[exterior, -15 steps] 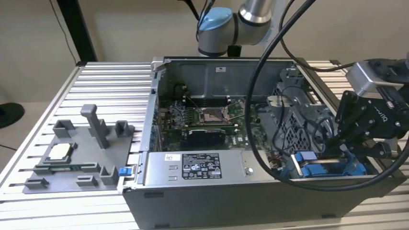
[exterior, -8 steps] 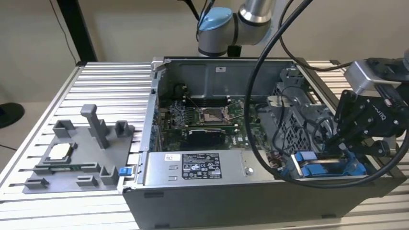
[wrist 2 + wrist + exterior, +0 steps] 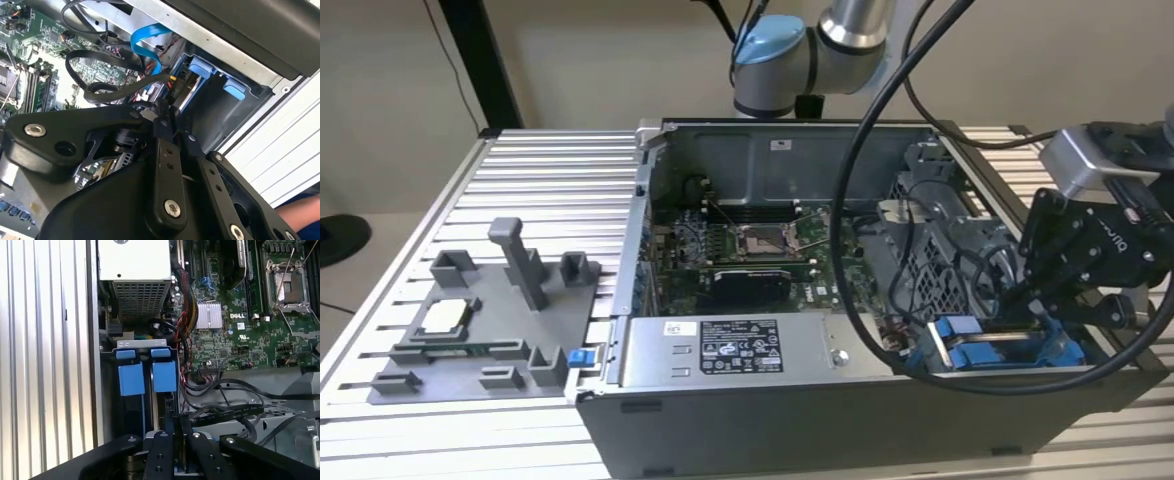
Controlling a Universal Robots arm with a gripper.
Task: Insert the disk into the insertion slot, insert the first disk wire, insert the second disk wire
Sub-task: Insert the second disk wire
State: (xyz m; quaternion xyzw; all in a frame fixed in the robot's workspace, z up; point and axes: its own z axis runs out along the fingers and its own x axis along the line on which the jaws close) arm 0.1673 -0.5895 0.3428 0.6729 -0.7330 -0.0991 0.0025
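The disk [image 3: 987, 354], in its blue carrier, sits inside the insertion slot [image 3: 1051, 352] at the front corner of the open case, on the exterior view's right. In the first wrist view its blue carrier tabs [image 3: 164, 376] show in the grey bay [image 3: 140, 343]. In the second wrist view the disk's silver edge [image 3: 187, 97] lies beside the blue rails [image 3: 202, 67]. A blue flat wire [image 3: 145, 37] and a red-yellow plug [image 3: 172, 82] reach the disk's end. My gripper [image 3: 1010, 313] [image 3: 164, 107] [image 3: 179, 422] hangs right over that end, fingers pressed together on the end of a black wire [image 3: 115, 92] [image 3: 230, 412].
The grey labelled power-supply box [image 3: 720, 350] [image 3: 134, 260] lies next to the bay, and the motherboard [image 3: 747, 250] [image 3: 240, 325] is behind it. Thick arm cables [image 3: 854, 200] hang across the case. A grey fixture [image 3: 480, 320] stands on the slotted table [image 3: 547, 180]. A person's arm [image 3: 300, 220] is close by.
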